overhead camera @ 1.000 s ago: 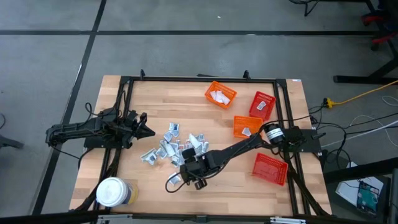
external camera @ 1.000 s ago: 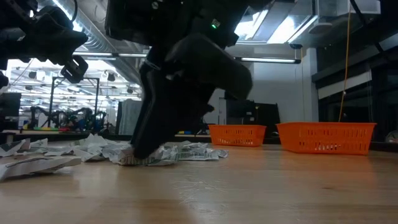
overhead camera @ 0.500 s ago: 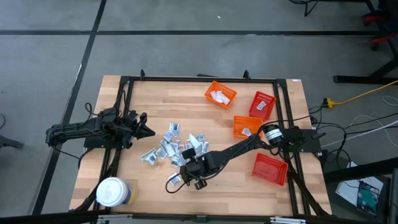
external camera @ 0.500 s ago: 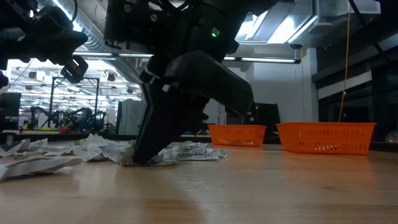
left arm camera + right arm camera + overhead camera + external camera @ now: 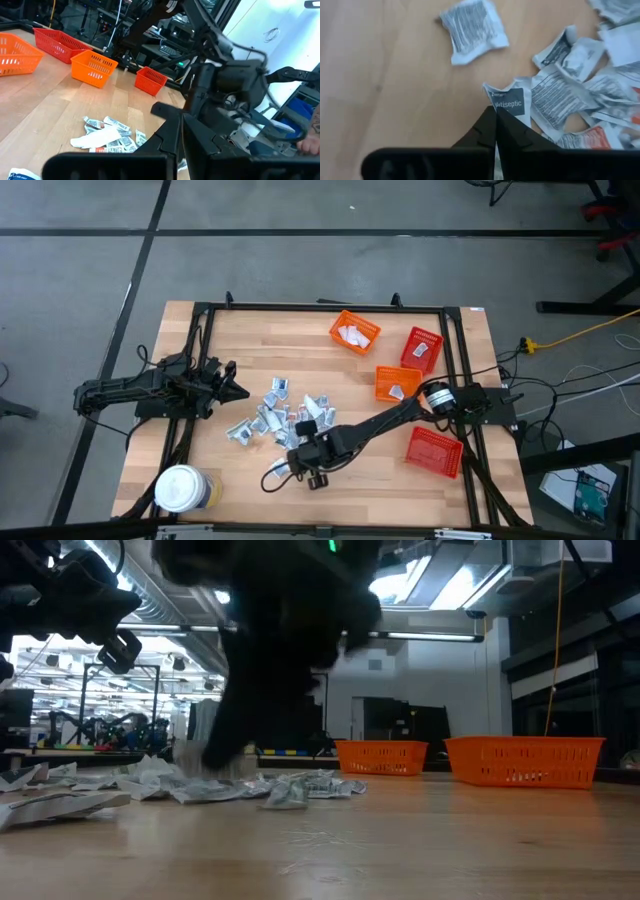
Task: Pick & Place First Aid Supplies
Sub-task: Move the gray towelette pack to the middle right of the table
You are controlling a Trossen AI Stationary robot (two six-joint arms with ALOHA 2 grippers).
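Wooden worktop (image 5: 370, 480) carries a heap of sachets (image 5: 275, 418) near its middle; the right hand (image 5: 495, 116) sits at the heap's near edge, clenched on an antiseptic sachet (image 5: 509, 102); the left hand (image 5: 236, 390), fingers together and empty, waits beside the heap.

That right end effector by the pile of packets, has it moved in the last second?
Yes. The right end effector, shut on an antiseptic packet, has slid slightly toward the white-lidded jar, away from the orange basket.
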